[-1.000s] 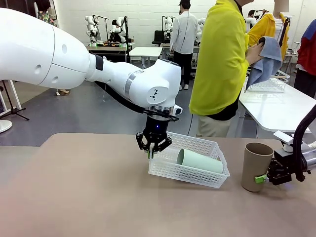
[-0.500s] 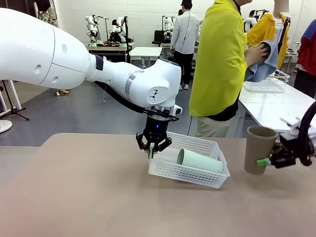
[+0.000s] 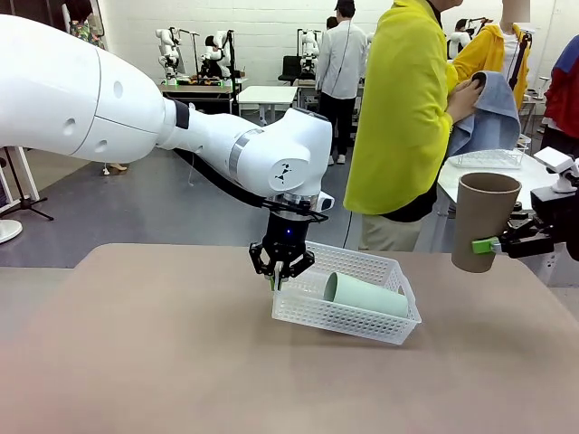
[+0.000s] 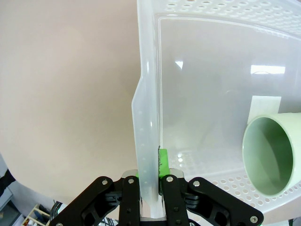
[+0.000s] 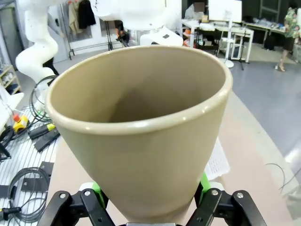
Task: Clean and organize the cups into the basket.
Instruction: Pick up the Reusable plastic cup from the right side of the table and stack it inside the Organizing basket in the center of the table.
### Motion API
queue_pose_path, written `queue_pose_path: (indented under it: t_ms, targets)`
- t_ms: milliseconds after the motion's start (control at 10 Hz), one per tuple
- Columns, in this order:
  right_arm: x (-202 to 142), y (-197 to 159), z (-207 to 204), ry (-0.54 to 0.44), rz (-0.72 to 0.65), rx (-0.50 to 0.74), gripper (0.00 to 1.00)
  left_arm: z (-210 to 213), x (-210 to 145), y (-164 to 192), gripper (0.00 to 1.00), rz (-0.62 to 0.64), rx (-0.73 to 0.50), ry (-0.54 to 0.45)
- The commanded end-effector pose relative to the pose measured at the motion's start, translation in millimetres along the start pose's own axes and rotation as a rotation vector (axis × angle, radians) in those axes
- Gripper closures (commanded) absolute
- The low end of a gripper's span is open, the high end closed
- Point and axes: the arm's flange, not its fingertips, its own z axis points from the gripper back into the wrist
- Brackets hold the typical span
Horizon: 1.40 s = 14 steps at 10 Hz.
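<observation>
Loads of open table [image 3: 136,362] is left front and left. The middle is blocked by the basket [image 3: 344,322], pinched at its left wall by the left gripper [image 3: 280,282]; its right half is filled by the mint cup [image 3: 366,296]. The brown cup [image 3: 484,217] is held above the table's right edge.

Tilted white lattice basket [image 3: 348,318], left end raised off the worktop [image 3: 163,362]. Inside, on its side, pale mint cup [image 3: 366,296], mouth toward the raised end. At far right, upright brown cup [image 3: 484,221], aloft above the worktop

White brick wall [image 3: 262,20], grey floor [image 3: 136,203], white tables [image 3: 267,93] behind.
</observation>
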Motion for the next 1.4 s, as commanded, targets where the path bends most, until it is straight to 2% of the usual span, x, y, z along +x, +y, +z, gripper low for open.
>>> queue_pose_path:
  t_ms: [0, 300, 400, 500, 800, 1100, 1300]
  targets:
    - [-8.4, -6.3, -2.3, -0.004, 0.01, 0.044, 1.0, -1.5, -2.6, 2.9, 1.0, -0.003, -0.013, -0.005]
    - [-8.4, -6.3, -2.3, -0.004, 0.01, 0.044, 1.0, -1.5, -2.6, 2.9, 1.0, -0.003, -0.013, -0.005]
    - [-9.7, -2.7, -4.4, -0.005, -0.011, 0.021, 0.17, -1.5, -2.6, 2.9, 1.0, -0.003, -0.013, -0.005]
    - [16.9, -0.7, -22.6, 0.188, 0.016, 0.003, 0.17, -1.5, -2.6, 2.9, 1.0, -0.003, -0.013, -0.005]
    - [74.2, -8.0, -56.8, 0.45, 0.001, 0.002, 0.17, -1.5, -2.6, 2.9, 1.0, -0.003, -0.013, -0.005]
    - [87.6, -20.9, -92.4, 0.743, -0.02, -0.042, 0.17, -1.5, -2.6, 2.9, 1.0, -0.003, -0.013, -0.005]
    - [80.3, -24.9, -126.9, 0.951, -0.013, -0.073, 0.17, -1.5, -2.6, 2.9, 1.0, -0.003, -0.013, -0.005]
